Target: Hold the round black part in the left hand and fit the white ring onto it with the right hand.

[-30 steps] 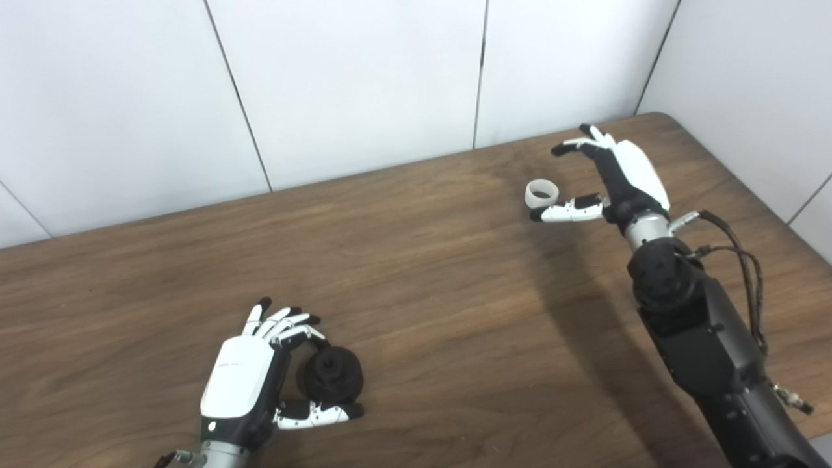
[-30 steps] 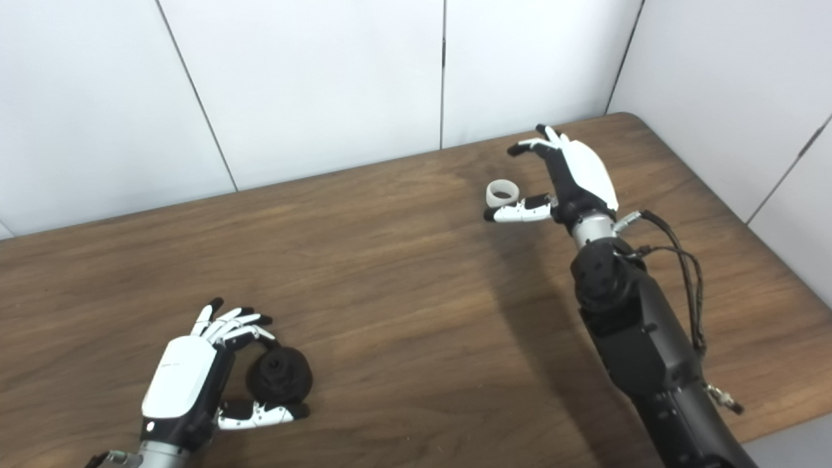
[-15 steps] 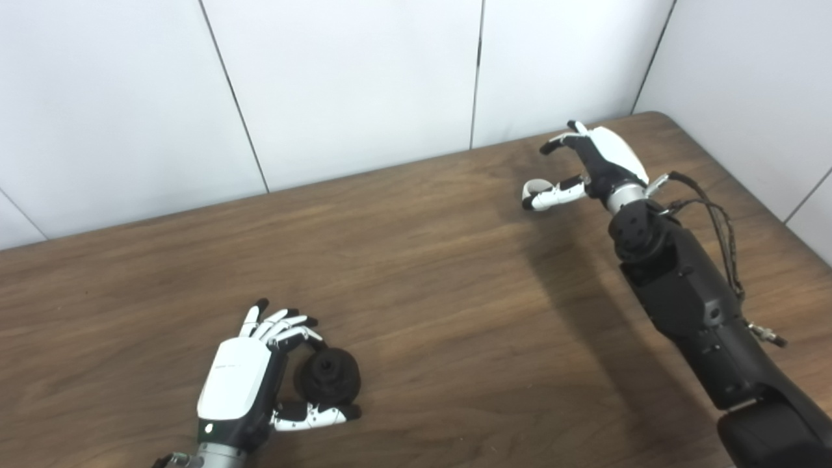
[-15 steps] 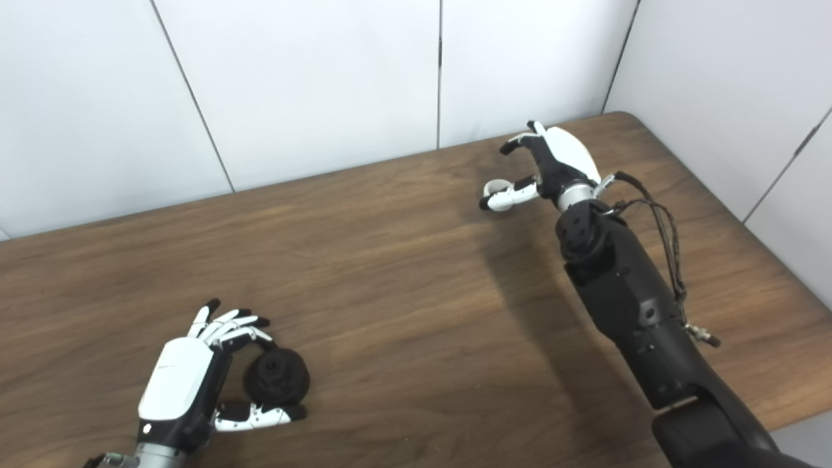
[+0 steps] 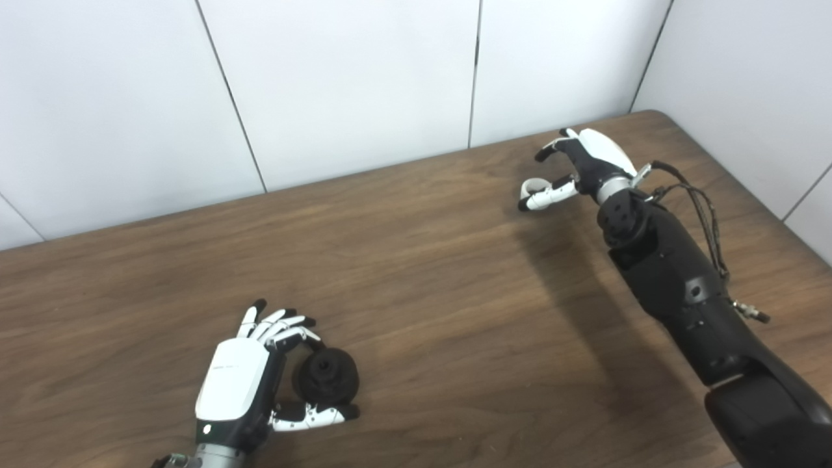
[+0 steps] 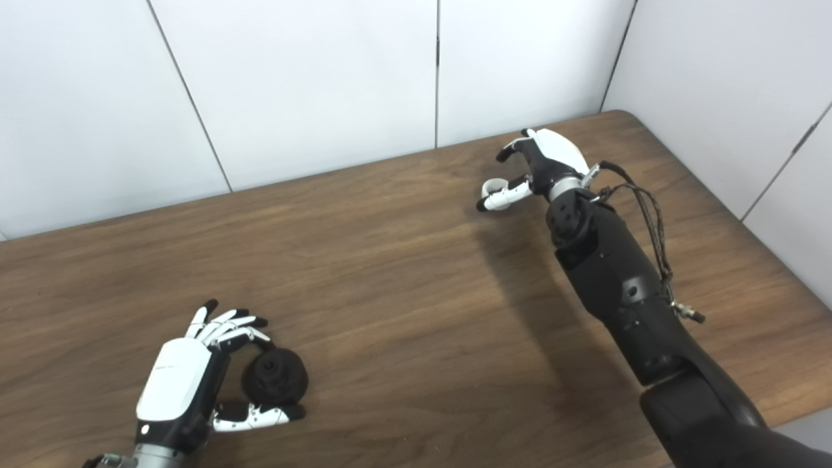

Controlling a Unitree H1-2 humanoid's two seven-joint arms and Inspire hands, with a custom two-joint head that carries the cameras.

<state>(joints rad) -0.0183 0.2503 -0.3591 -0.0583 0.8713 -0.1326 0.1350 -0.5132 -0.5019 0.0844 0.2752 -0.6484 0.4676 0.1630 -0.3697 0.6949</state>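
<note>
Left hand (image 5: 244, 383) cups the black part (image 5: 325, 383); right hand (image 5: 575, 169), fingers apart, reaches the white ring (image 5: 532, 186), nothing fitted yet.

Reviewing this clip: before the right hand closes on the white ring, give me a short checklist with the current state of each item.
1. White ring inside the right hand, between thumb and fingers: ok.
2. Right hand closed on the ring: not ok, fingers apart.
3. Thumb touching the ring: cannot tell, the thumb hides much of the ring.
4. Round black part within the left hand, fingers above and thumb below: ok.
5. Black part lifted off the table: not ok, it appears to rest on the wood.
6. Table between the two hands free of objects: ok.
</note>
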